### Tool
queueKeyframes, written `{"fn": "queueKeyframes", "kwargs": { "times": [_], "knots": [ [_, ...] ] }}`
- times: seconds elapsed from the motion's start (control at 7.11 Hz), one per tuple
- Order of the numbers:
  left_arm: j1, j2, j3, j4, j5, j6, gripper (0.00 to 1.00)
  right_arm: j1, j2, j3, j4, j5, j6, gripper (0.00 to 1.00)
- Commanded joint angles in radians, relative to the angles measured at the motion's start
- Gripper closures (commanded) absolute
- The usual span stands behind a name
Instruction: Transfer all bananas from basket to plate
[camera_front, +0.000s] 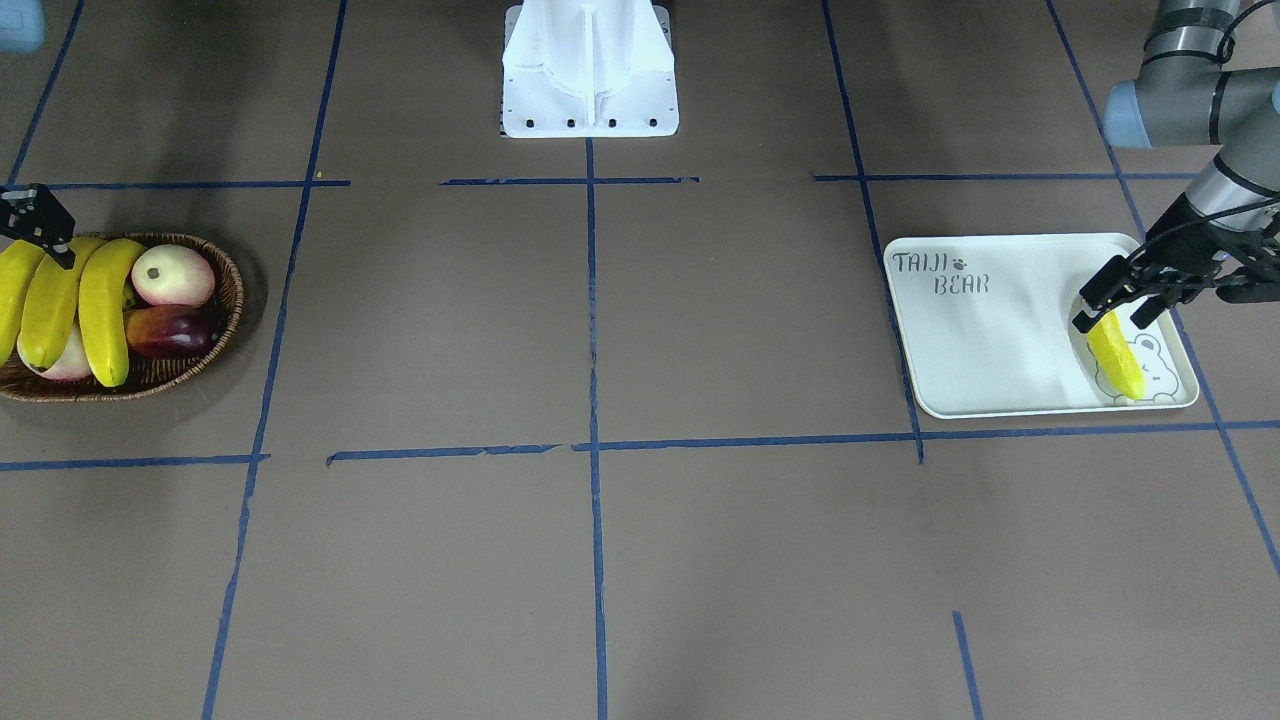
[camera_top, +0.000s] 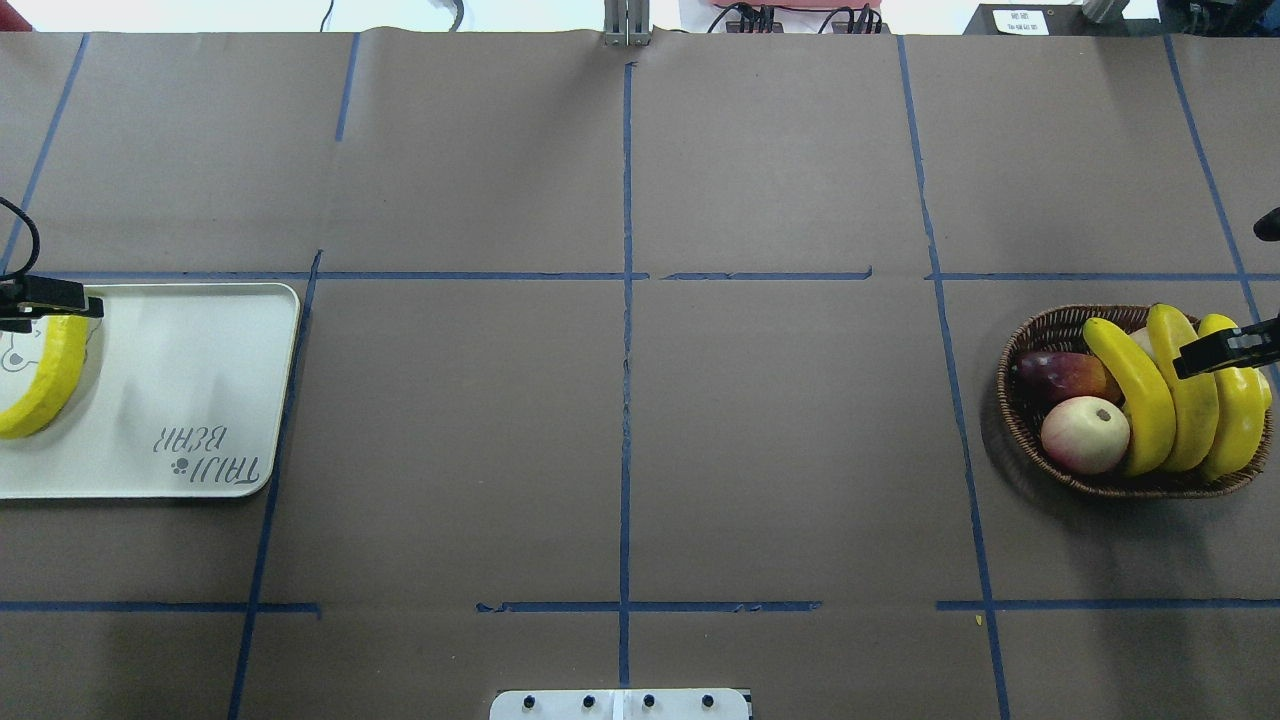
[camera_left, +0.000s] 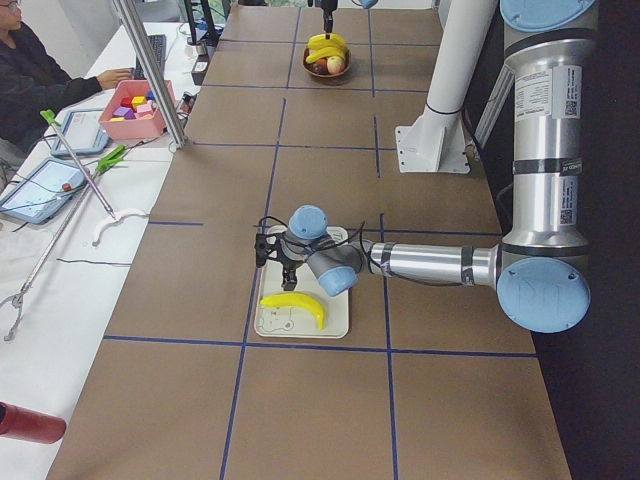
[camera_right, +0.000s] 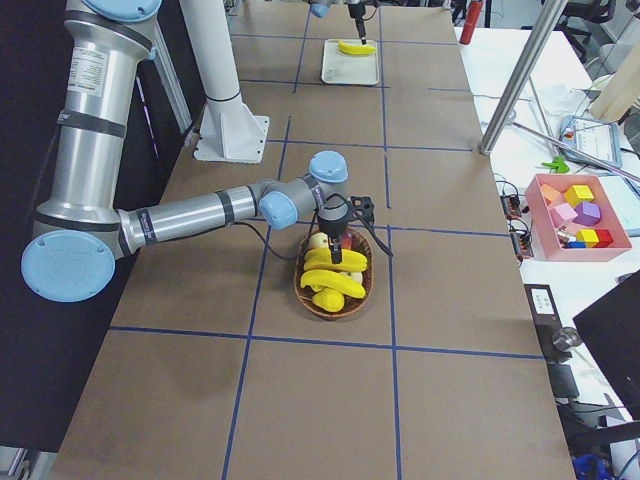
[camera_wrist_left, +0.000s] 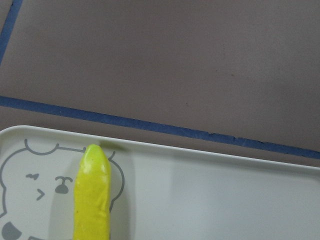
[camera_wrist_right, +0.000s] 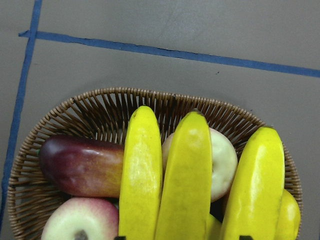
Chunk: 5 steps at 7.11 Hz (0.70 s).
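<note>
One yellow banana (camera_front: 1115, 360) lies on the cream "TAIJI BEAR" plate (camera_front: 1000, 340), over the bear drawing; it also shows in the overhead view (camera_top: 45, 375) and the left wrist view (camera_wrist_left: 92, 200). My left gripper (camera_front: 1110, 320) hangs just over its end, open, the fingers not touching it. Three bananas (camera_top: 1190, 390) lie side by side in the wicker basket (camera_top: 1030, 330). My right gripper (camera_front: 55, 250) is open just above them. Its fingertips show at the bottom edge of the right wrist view, either side of the middle banana (camera_wrist_right: 182, 175).
The basket also holds a pale pink-white apple (camera_top: 1085, 435), a second one under the bananas, and a dark red fruit (camera_top: 1065, 375). The robot's white base (camera_front: 590, 70) stands at the table's middle edge. A pink box of blocks (camera_right: 580, 215) sits on the side bench.
</note>
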Motion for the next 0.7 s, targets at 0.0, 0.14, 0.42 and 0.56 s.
{"fn": "queueKeyframes", "kwargs": {
  "times": [0.0, 0.14, 0.42, 0.56],
  "knots": [
    [0.006, -0.015, 0.002, 0.002, 0.000, 0.000, 0.01, -0.016, -0.001, -0.009, -0.001, 0.005, -0.004, 0.34],
    [0.006, -0.015, 0.003, 0.002, 0.000, 0.000, 0.01, -0.023, -0.006, -0.011, -0.003, 0.005, -0.004, 0.37],
    [0.006, -0.016, 0.008, 0.002, 0.000, -0.001, 0.01, -0.042, -0.008, -0.018, -0.003, 0.005, -0.005, 0.38],
    [0.006, -0.016, 0.008, 0.002, 0.000, 0.000, 0.01, -0.048, -0.008, -0.031, -0.003, 0.005, -0.007, 0.37]
  ]
}}
